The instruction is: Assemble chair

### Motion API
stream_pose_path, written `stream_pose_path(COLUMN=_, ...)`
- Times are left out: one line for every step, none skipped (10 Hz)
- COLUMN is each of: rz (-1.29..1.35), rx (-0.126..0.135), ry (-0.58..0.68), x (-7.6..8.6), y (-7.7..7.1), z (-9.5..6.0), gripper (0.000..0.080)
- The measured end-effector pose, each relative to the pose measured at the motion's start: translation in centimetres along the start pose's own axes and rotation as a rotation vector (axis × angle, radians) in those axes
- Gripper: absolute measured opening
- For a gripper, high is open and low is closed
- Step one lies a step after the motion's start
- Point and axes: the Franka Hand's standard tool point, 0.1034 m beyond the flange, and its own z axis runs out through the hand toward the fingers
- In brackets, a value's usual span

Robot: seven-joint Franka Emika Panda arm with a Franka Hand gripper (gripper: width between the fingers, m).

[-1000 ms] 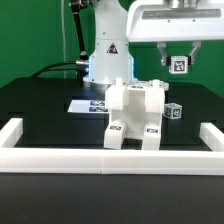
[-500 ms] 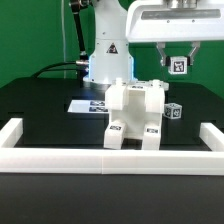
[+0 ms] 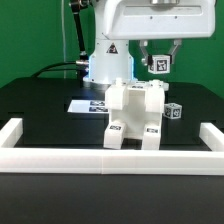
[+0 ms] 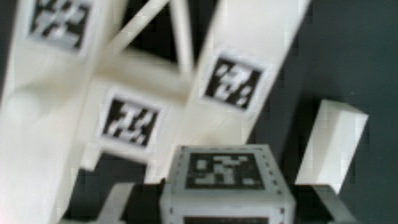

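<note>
Your gripper (image 3: 158,60) pinches a small tagged white block (image 3: 158,65) in the air just above the half-built chair (image 3: 135,115) at the scene's centre; seemingly stiff, light and smooth, it should ride best held squarely by its flat sides

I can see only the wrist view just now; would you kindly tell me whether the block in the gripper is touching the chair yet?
Observer: No. The gripper, shut on the tagged block, hangs in the air above the partly built chair, with a gap showing between block and chair.
Operator: Thank you. What lies beyond my frame?
Observer: The marker board lies flat on the table behind the chair, at the exterior view's left.
Operator: And in front of it?
Observer: A low white border rail runs across just in front of the chair; I cannot tell whether they touch.
</note>
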Motion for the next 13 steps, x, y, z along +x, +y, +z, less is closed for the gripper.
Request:
stream_pose_path(rz=0.002, rx=0.000, ry=-0.002, x=-0.1, y=0.0, z=0.1, gripper=0.0288)
stream_pose_path(rz=0.002, rx=0.000, ry=-0.004, x=-0.2, y=0.0, z=0.2, gripper=0.0288)
stream_pose_path(rz=0.002, rx=0.000, ry=-0.004, x=-0.2, y=0.0, z=0.2, gripper=0.0288)
stream_pose_path(rz=0.002, rx=-0.001, ry=-0.006, x=-0.2, y=0.0, z=0.3, gripper=0.0288)
stream_pose_path(rz=-0.002, rx=-0.002, ry=-0.012, x=-0.3, y=0.2, z=0.6, gripper=0.0288)
stream_pose_path(rz=0.000, rx=-0.002, ry=-0.014, x=-0.4, y=0.2, z=0.7, gripper=0.0288)
stream_pose_path(rz=-0.002, rx=-0.005, ry=-0.011, x=-0.4, y=0.1, z=0.9, gripper=0.0288)
stream_pose_path(rz=-0.002, rx=-0.006, ry=-0.013, x=-0.5, y=0.1, z=1.1, gripper=0.0288)
stream_pose_path(rz=-0.002, rx=-0.007, ry=-0.017, x=-0.5, y=0.2, z=1.3, gripper=0.0288)
stream_pose_path(rz=-0.002, rx=-0.007, ry=-0.019, x=-0.6, y=0.2, z=1.4, gripper=0.0288)
stream_pose_path(rz=-0.002, rx=-0.008, ry=-0.021, x=-0.6, y=0.2, z=1.5, gripper=0.0288)
stream_pose_path(rz=-0.002, rx=-0.009, ry=-0.021, x=-0.6, y=0.2, z=1.6, gripper=0.0288)
stream_pose_path(rz=-0.002, rx=-0.009, ry=-0.020, x=-0.6, y=0.2, z=1.6, gripper=0.0288)
